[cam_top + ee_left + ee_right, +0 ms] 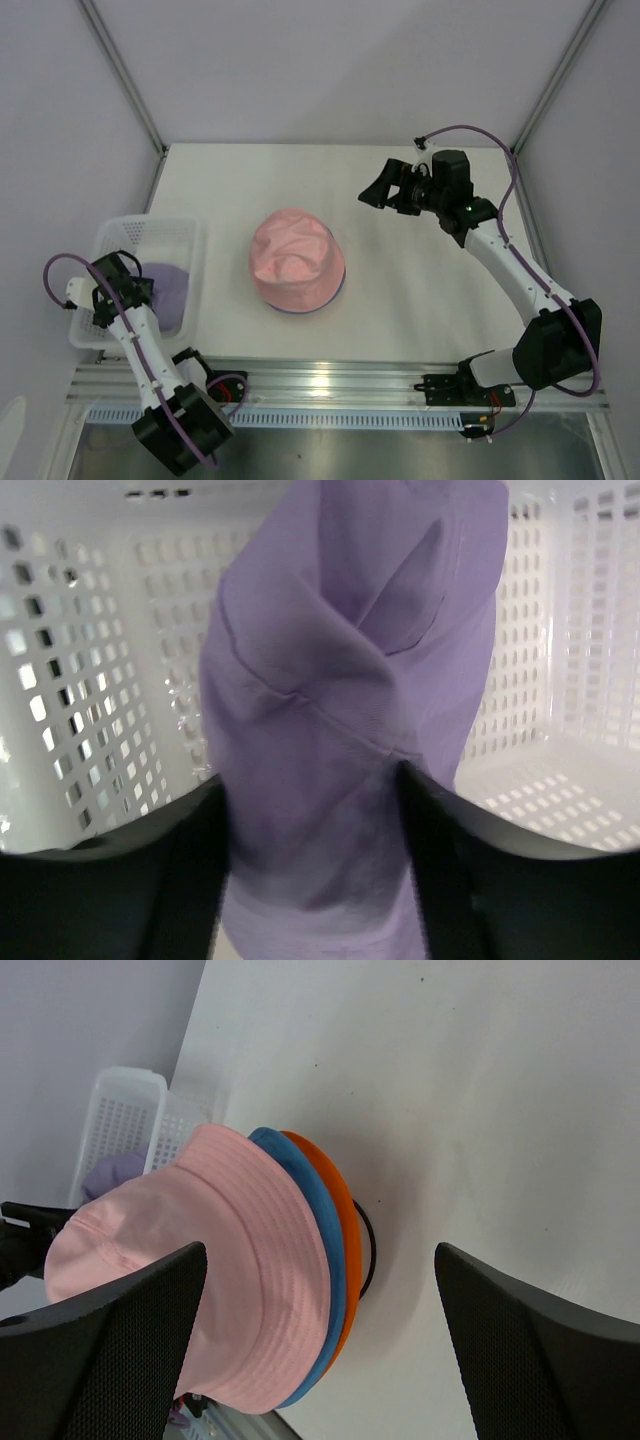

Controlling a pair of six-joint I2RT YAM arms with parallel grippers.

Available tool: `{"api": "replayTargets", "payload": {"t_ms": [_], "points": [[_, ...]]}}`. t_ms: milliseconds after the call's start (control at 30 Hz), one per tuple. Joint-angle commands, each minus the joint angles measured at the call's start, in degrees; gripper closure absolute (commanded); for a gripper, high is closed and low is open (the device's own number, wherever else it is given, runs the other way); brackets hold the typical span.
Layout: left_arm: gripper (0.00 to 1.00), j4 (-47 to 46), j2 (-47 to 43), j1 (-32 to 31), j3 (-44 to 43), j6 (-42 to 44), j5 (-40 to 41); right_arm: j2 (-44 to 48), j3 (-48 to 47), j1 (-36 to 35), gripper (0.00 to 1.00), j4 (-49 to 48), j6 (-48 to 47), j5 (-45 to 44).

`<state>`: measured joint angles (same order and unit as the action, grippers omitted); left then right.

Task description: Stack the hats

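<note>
- Lavender hat (350, 730): crumpled, down inside the white mesh basket (90, 680) at the left side of the table (420, 290); last hat not on the pile
- Its bunched fold runs lengthwise straight out from the left wrist camera, passing between the two fingers, not across them
- Left gripper (312, 810): reached down into the basket, jaws standing apart with the purple cloth filling the gap and meeting both inner faces; cannot tell whether they pinch it or only flank it
- Left arm is plainly the nearer one; the hat sits right at its fingers, well apart from the right arm
- Pile: pink hat (297, 262) on top, blue hat (300, 1210) under it, orange hat (335, 1220) lowest, all seated over a black wire frame (368, 1250) mid-table
- From the basket the pile lies to the robot's right, past the basket's near wall, so my read is lift clear of the rim first, then carry right
- Right gripper (378, 190): jaws wide apart, holding nothing, raised beyond the pile at the far right and looking back on it
- Risk, as I judge it: limp cloth may drag on the basket wall, or land folded on the pink crown
</note>
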<state>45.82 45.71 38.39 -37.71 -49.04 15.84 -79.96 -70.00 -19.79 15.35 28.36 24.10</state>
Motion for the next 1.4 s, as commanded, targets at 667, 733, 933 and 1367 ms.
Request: {"api": "replayTargets", "payload": {"t_ms": [667, 733, 933, 1367], "points": [[0.99, -0.2, -6.8, -7.7, -40.2, 11.3, -44.6, 5.3, -1.0, 6.4, 0.00, -4.6, 3.8, 3.2], [0.99, -5.2, -6.0, -11.1, -41.3, 9.1, -50.9, 6.6, -0.5, 6.5, 0.00, -5.1, 3.5, 3.0], [0.99, -11.5, 0.4, -31.7, -47.5, 12.5, -52.1, 10.2, 2.7, 6.5, 0.00, -6.8, 2.7, 2.4], [0.99, -15.1, 10.8, -59.2, -43.3, 18.3, -44.8, 12.3, 7.0, 6.5, 0.00, -8.4, 4.2, 3.1]]}}
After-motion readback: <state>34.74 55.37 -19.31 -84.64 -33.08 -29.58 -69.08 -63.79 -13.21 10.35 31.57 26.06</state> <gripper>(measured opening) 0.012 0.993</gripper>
